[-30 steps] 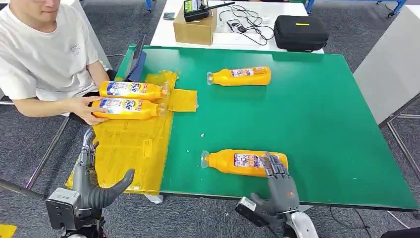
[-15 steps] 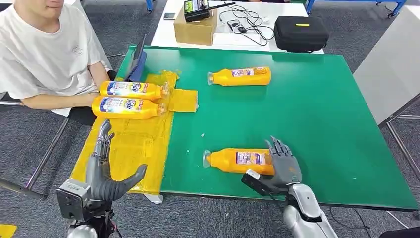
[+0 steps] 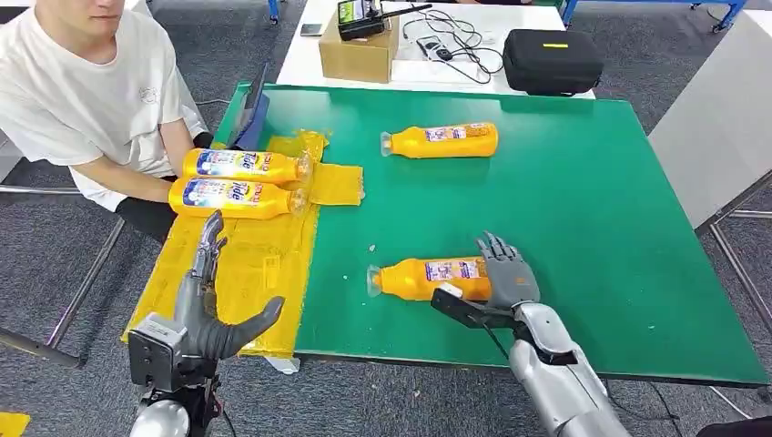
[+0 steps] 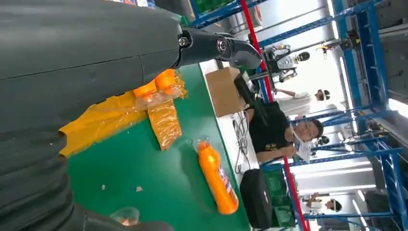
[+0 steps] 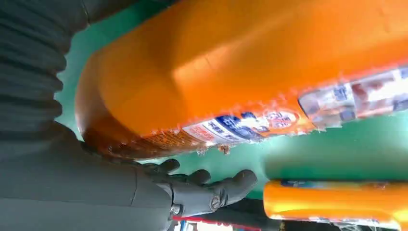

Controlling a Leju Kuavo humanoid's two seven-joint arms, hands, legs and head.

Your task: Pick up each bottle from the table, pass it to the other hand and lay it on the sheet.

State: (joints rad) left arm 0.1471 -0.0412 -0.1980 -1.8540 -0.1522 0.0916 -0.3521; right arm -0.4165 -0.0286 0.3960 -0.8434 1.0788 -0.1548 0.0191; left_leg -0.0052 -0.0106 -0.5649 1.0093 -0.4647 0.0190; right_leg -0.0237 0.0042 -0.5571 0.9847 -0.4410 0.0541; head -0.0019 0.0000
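Observation:
An orange bottle (image 3: 428, 278) lies on its side near the green table's front edge, cap to the left. My right hand (image 3: 505, 278) is at its base end, fingers standing spread behind it and the thumb along its near side; the bottle (image 5: 231, 62) lies against the palm with the fingers still fairly straight. A second orange bottle (image 3: 441, 140) lies further back on the table. Two more bottles (image 3: 241, 166) (image 3: 232, 197) lie side by side on the yellow sheet (image 3: 246, 273). My left hand (image 3: 205, 309) hovers open over the sheet's near edge, holding nothing.
A person (image 3: 82, 100) in a white shirt sits at the table's left, forearm beside the bottles on the sheet. Behind the green table (image 3: 564, 209) a white table carries a cardboard box (image 3: 360, 56), cables and a black case (image 3: 553, 59).
My right hand has moved forward from the table's edge and now brackets the near bottle's base; the bottle shifted slightly. My left hand rose and moved forward. The person's hand left the bottles.

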